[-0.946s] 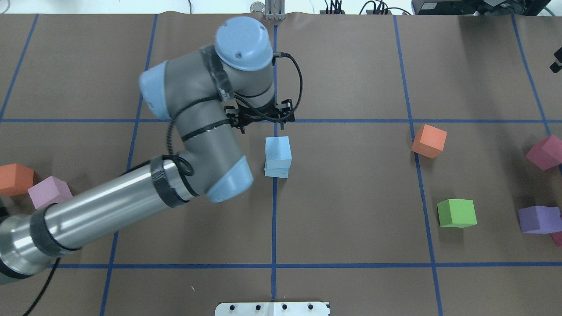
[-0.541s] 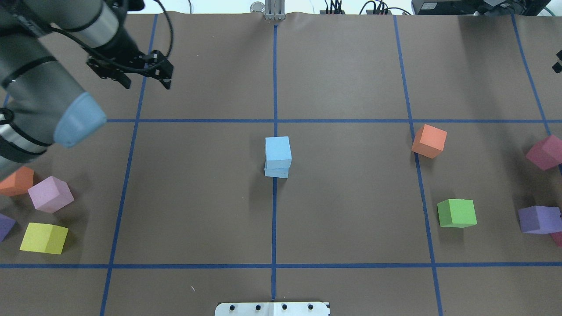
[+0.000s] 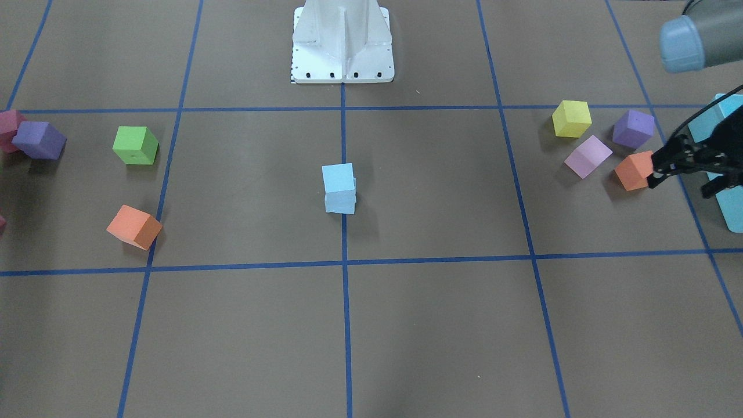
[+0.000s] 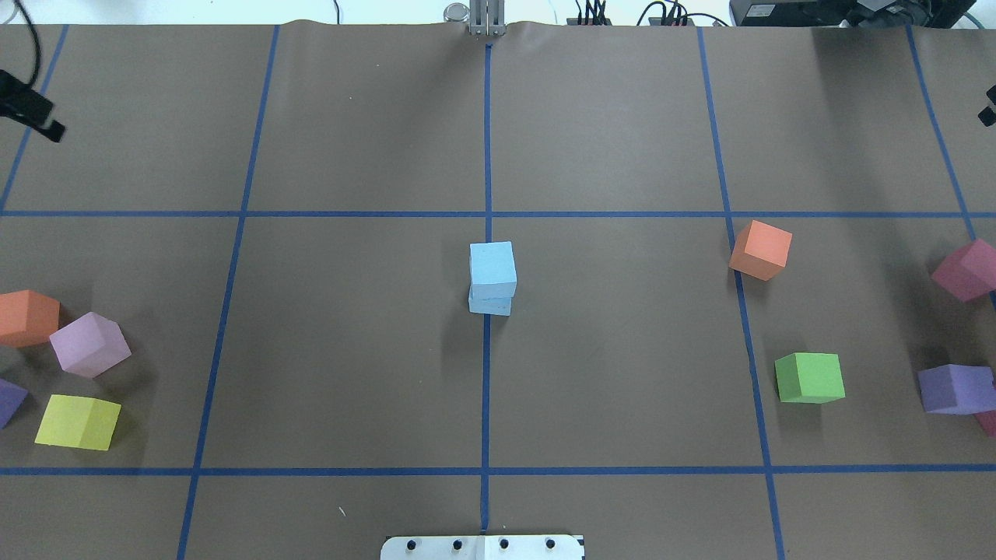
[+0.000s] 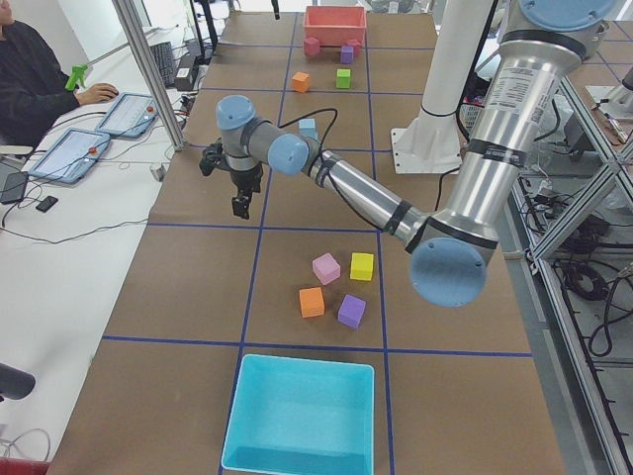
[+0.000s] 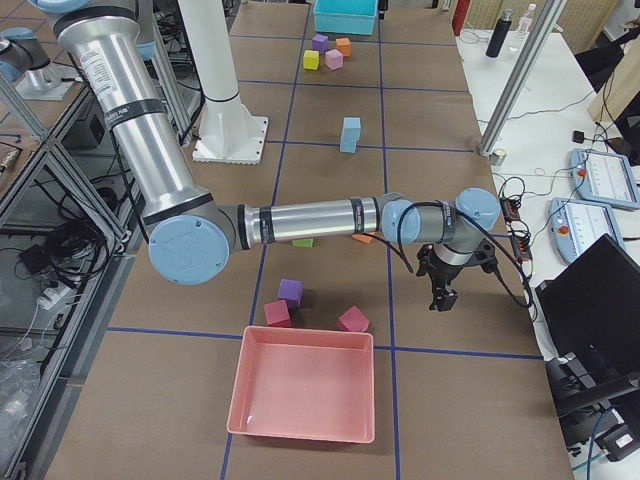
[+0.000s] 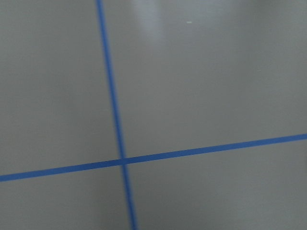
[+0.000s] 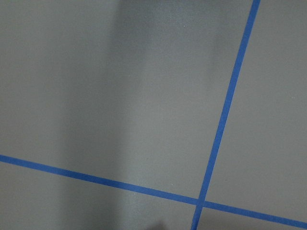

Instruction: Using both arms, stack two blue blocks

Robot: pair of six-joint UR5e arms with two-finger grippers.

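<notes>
**Arm pose.** The left arm (image 5: pixel 356 193) reaches high across the table (image 4: pixel 350 350) toward the operators' side. Its wrist is bent down and the left end effector (image 3: pixel 680 188) hangs above the surface, fingers spread wide and holding nothing. The right arm (image 6: pixel 310 222) mirrors this pose at the opposite end, with the right end effector (image 6: pixel 440 298) pointing down. Its fingers are spread wide.

**Task items.** There are two blue blocks. The upper blue block (image 4: pixel 492 266) rests on the lower blue block (image 4: pixel 490 306), slightly offset. The stack stands at the table centre on the blue tape (image 4: pixel 486 155), well apart from both end effectors.

**Other items.**
- orange cubes (image 4: pixel 761 249): two
- purple cubes (image 4: pixel 953 389): two
- dark red cubes (image 4: pixel 965 270): two
- lilac cube (image 4: pixel 89 344): one
- yellow cube (image 4: pixel 78 421): one
- green cube (image 4: pixel 809 377): one
- turquoise bin (image 5: pixel 302 416): one
- pink bin (image 6: pixel 300 390): one

**Materials.** The cubes are matte, sharp-edged foam. The table surface is matte brown, gridded with the tape.
</notes>
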